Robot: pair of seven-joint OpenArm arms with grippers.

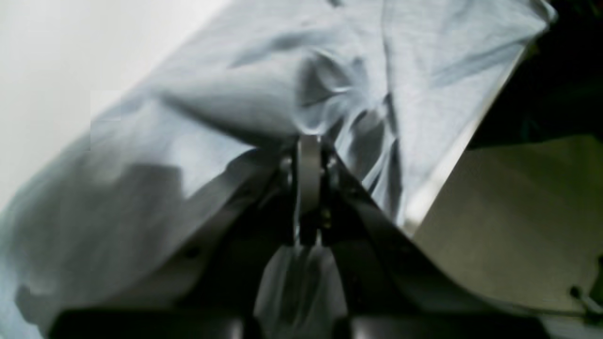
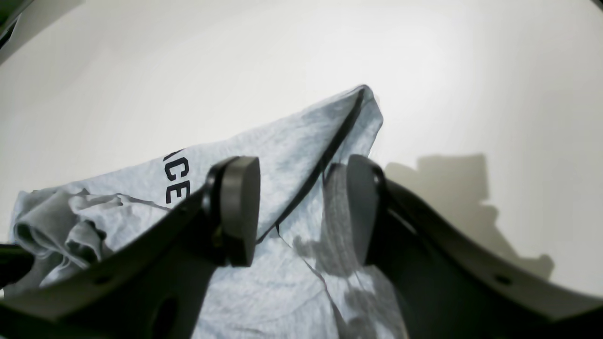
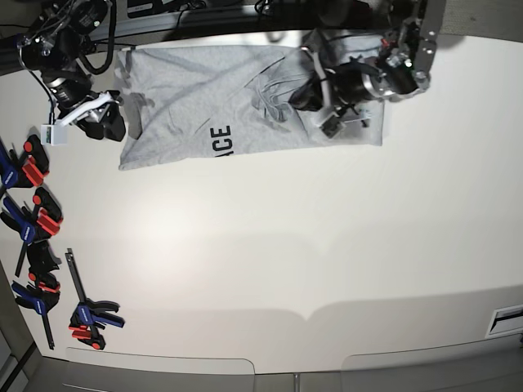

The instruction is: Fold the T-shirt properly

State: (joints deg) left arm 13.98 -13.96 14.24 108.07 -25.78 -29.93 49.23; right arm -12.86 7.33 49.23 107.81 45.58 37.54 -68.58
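Observation:
The light grey T-shirt [image 3: 196, 98] lies spread along the far side of the white table, with black letters "ACE" [image 3: 221, 140] showing near its front edge. My left gripper [image 3: 301, 96] is shut above a bunched fold of the T-shirt [image 1: 264, 94] near its middle, and the cloth lies in creases below the closed fingertips [image 1: 308, 146]. My right gripper [image 3: 114, 124] is open at the shirt's left edge. In the right wrist view its pads [image 2: 240, 212] stand apart just above a corner of the T-shirt [image 2: 292, 146] with a dark fold line.
Several blue, red and black clamps [image 3: 33, 220] lie along the table's left edge, with another clamp [image 3: 90, 317] near the front left. Cables and dark equipment [image 3: 204, 10] run behind the far edge. The bare white tabletop [image 3: 286, 245] spreads in front of the shirt.

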